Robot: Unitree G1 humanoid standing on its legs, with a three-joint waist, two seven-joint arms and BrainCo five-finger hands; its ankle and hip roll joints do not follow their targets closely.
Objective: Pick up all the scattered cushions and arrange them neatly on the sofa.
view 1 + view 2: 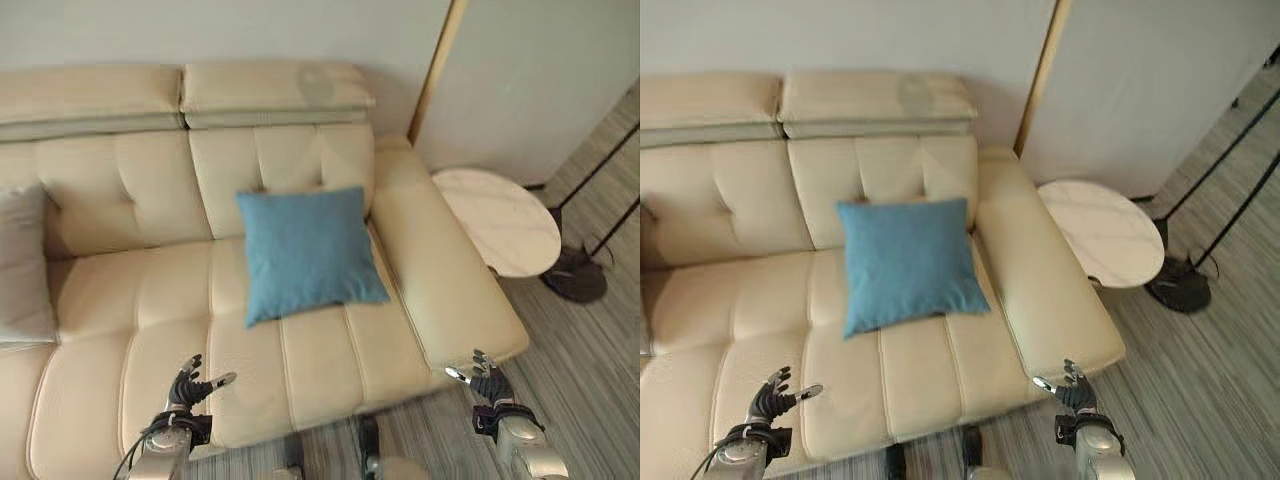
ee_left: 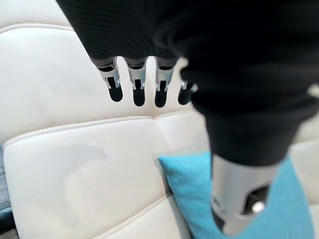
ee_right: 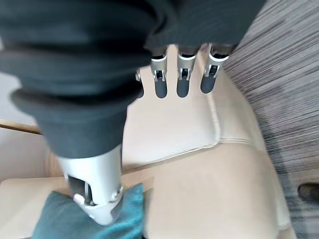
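- Currently, left eye view: square blue fabric cushion (image 1: 308, 253) leans on the backrest of the cream leather sofa (image 1: 120, 300), by its right armrest; a grey cushion (image 1: 22, 265) sits at the sofa's far left. Left hand (image 1: 188, 387) hovers over the seat front, right hand (image 1: 486, 380) just off the armrest corner.
- Right eye view: round marble side table (image 1: 1102, 232) beside the sofa.
- Left wrist view: fingers (image 2: 137, 85) straight, relaxed, empty.
- Right wrist view: fingers (image 3: 182, 78) likewise spread, holding nothing.
- Step judged: blue cushion placed; next calls for finding any cushion left off the sofa.
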